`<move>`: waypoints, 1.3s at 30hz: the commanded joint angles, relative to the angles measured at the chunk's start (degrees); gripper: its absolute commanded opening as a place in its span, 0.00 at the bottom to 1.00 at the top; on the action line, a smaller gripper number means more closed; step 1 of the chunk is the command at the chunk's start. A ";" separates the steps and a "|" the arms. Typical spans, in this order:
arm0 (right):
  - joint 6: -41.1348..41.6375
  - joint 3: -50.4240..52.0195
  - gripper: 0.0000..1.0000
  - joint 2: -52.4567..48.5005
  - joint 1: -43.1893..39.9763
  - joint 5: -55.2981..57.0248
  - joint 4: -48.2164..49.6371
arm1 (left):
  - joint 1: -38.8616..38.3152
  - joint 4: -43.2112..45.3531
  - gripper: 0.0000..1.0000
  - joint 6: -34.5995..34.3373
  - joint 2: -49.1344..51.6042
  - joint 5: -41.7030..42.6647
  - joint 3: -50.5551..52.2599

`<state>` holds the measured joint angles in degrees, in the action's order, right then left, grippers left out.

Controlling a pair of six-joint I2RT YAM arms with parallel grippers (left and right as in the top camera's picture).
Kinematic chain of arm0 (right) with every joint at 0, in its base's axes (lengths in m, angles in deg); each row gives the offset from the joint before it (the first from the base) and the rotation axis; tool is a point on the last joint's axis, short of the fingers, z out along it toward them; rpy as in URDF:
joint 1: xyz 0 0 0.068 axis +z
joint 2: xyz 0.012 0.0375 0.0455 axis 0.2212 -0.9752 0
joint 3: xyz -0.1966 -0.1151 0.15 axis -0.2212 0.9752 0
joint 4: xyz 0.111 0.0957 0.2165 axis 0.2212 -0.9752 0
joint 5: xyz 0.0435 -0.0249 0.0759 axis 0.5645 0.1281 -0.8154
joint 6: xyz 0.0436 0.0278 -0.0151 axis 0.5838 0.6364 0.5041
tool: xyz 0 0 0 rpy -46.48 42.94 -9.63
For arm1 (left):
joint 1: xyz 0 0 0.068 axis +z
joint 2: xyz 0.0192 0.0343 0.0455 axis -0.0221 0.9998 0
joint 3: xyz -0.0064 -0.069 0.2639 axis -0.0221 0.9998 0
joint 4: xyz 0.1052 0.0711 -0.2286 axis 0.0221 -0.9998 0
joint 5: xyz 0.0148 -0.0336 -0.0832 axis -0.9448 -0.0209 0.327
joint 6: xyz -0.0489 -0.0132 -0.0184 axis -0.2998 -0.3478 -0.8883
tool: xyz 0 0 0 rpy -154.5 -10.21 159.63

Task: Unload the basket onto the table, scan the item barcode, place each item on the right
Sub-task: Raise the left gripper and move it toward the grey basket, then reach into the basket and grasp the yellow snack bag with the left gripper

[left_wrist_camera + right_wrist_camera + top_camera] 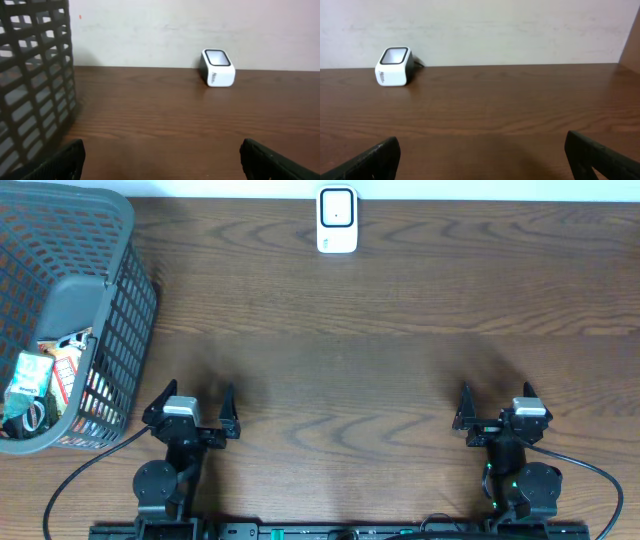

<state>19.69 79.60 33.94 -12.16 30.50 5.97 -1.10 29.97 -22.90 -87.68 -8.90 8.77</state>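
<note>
Fingers: the black fingers (60,161) of the left gripper (198,392) and those of the right gripper (496,394) stand spread wide with nothing between them. Both grippers are raised over bare wood at the near edge.
Table: one brown wood-grain table (340,360) carries everything.
Basket: one dark grey plastic lattice basket (125,290) stands at the far left corner, its near corner just beside the left gripper.
Scanner: one white box-shaped barcode scanner (337,220) with a dark window sits at the table's far edge, well apart from both grippers.
Items: packaged items (35,375) lie heaped in the basket's near end, on the solid grey floor (70,305). A green-and-white packet and an orange-red one show. Others are hidden, so there are at least two and the exact number cannot be told.
Where the item is: inside the basket, on the left gripper's side, not yet lifted.
Handling: they look like light, thin-walled pouches or small cartons. The wrappers are probably glossy and slippery, soft enough to crumple under a hard pinch, and not fragile.
Where to grip: likely across a narrow edge or top seam, reaching down over the basket rim and leaving the printed face free. No barcode can be made out, so which face to show the scanner is unknown.
Count: two grippers, four fingers, one basket, one scanner.
</note>
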 commanded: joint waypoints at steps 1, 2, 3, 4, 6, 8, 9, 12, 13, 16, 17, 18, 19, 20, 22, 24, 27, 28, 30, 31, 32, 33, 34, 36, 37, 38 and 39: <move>-0.42 0.09 0.99 0.31 -0.55 -0.11 -0.24 | 0.13 -1.36 0.98 -1.18 -0.37 3.48 0.55; -0.42 0.09 0.99 0.31 -0.55 -0.11 -0.24 | 0.07 0.33 0.97 -2.62 -0.37 4.94 0.52; -0.42 0.09 0.99 0.31 -0.55 -0.11 -0.24 | 0.02 2.21 0.97 -4.39 -0.37 7.23 0.52; -0.42 0.09 0.99 0.31 -0.55 -0.11 -0.24 | 0.04 4.68 0.98 -5.97 -0.37 10.16 0.52; -0.42 0.09 0.99 0.31 -0.55 -0.11 -0.24 | 0.04 11.06 0.98 -8.04 -0.37 15.02 0.52; -0.42 0.09 0.99 0.31 -0.55 -0.11 -0.24 | 0.04 18.32 0.98 -10.05 -0.37 16.41 0.28; -0.42 0.09 0.99 0.31 -0.55 -0.11 -0.24 | 0.04 22.18 0.98 -11.17 -0.37 16.39 -0.17; -0.42 0.09 0.99 0.31 -0.55 -0.11 -0.24 | 0.04 28.94 0.98 -11.65 -0.26 15.39 -2.56; -0.42 0.09 0.99 0.31 -0.55 -0.11 -0.24 | 0.04 30.05 0.98 -12.74 -0.02 14.05 -3.87; -0.42 0.09 0.99 0.31 -0.55 -0.11 -0.24 | 0.04 30.27 0.98 -13.86 2.19 10.38 -9.90; -0.42 0.09 0.99 0.31 -0.55 -0.11 -0.24 | 0.04 30.25 0.98 -13.79 3.96 9.44 -12.72; -0.42 0.09 0.99 0.31 -0.55 -0.11 -0.24 | 0.04 29.77 0.98 -13.40 5.97 8.57 -15.47; -0.42 0.09 0.99 0.31 -0.55 -0.11 -0.24 | 0.04 28.30 0.98 -13.20 8.48 7.50 -18.69; -0.42 0.09 0.99 0.31 -0.55 -0.11 -0.24 | 0.07 25.24 0.98 -13.22 11.34 6.25 -22.43; -0.42 0.09 0.99 0.31 -0.55 -0.11 -0.24 | 0.09 14.08 0.97 -12.96 17.97 4.68 -31.61; -0.42 0.09 0.99 0.31 -0.55 -0.11 -0.24 | 0.09 -1.09 0.98 -8.74 26.43 4.90 -42.77; -0.42 0.09 0.99 0.31 -0.55 -0.11 -0.24 | 0.09 -16.94 0.98 -7.58 36.92 9.35 -55.41; -0.42 0.09 0.99 0.31 -0.55 -0.11 -0.24 | 0.09 -20.57 0.98 -7.56 40.17 10.10 -58.71; -0.42 0.09 0.99 0.31 -0.55 -0.11 -0.24 | 0.09 -22.86 0.98 -7.52 44.37 9.81 -62.14; -0.42 0.09 0.99 0.31 -0.55 -0.11 -0.24 | 0.11 -22.32 0.98 -7.52 46.42 9.64 -63.63; -0.42 0.09 0.99 0.31 -0.55 -0.11 -0.24 | 0.11 -21.94 0.98 -7.56 48.09 8.74 -65.07; -0.42 0.09 0.99 0.31 -0.55 -0.11 -0.24 | 0.17 -22.21 0.98 -7.76 49.72 7.50 -67.01; -0.42 0.09 0.99 0.31 -0.55 -0.11 -0.24 | 0.48 -23.63 0.97 -8.70 51.60 5.75 -69.77; -0.42 0.09 0.99 0.31 -0.55 -0.11 -0.24 | 2.08 -29.66 0.98 -9.31 56.63 2.84 -78.01; -0.42 0.09 0.99 0.31 -0.55 -0.11 -0.24 | 3.21 -33.44 0.98 -9.31 59.36 1.36 -82.60; -0.42 0.09 0.99 0.31 -0.55 -0.11 -0.24 | 4.61 -37.97 0.98 -9.31 62.38 -0.59 -87.69; -0.42 0.09 0.99 0.31 -0.55 -0.11 -0.24 | 6.54 -43.74 0.98 -9.29 66.10 -3.37 -93.96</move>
<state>19.69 79.60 33.94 -12.16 30.50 5.99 2.13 -8.22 -31.88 -27.13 -5.27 -73.52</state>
